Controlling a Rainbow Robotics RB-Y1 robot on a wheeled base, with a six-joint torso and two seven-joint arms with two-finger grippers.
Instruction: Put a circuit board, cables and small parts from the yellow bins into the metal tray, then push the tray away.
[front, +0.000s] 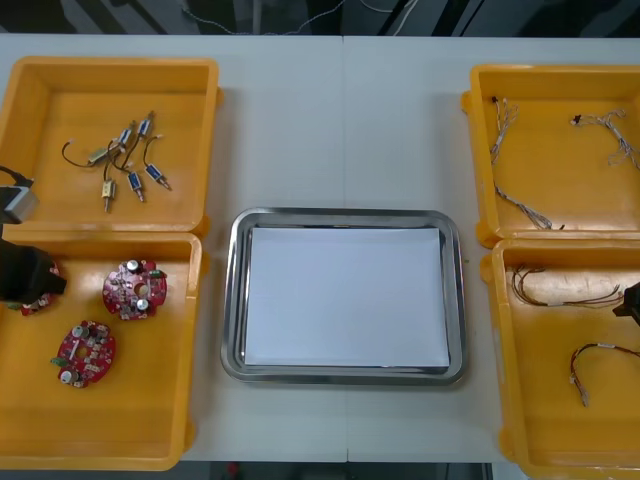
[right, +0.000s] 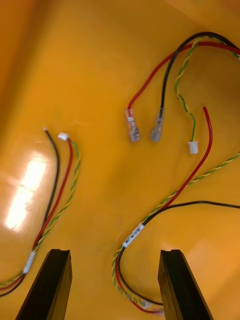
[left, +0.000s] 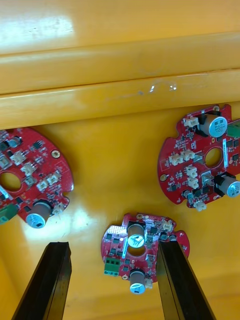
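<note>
first pick in hand: the metal tray (front: 232, 300) holds nothing yet. your left tool (left: 114, 245) hangs released over a circuit board (left: 142, 247) in a yellow bin (front: 120, 440); your right tool (right: 114, 251), released too, over cables (right: 134, 235). next, lower and clench squarely.

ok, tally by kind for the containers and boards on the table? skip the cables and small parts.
Yellow plastic bins: 4
Shiny metal tray, white inside: 1
Round red circuit boards: 3
Total: 8
Left gripper is open above the boards; right gripper is open above cables.
</note>
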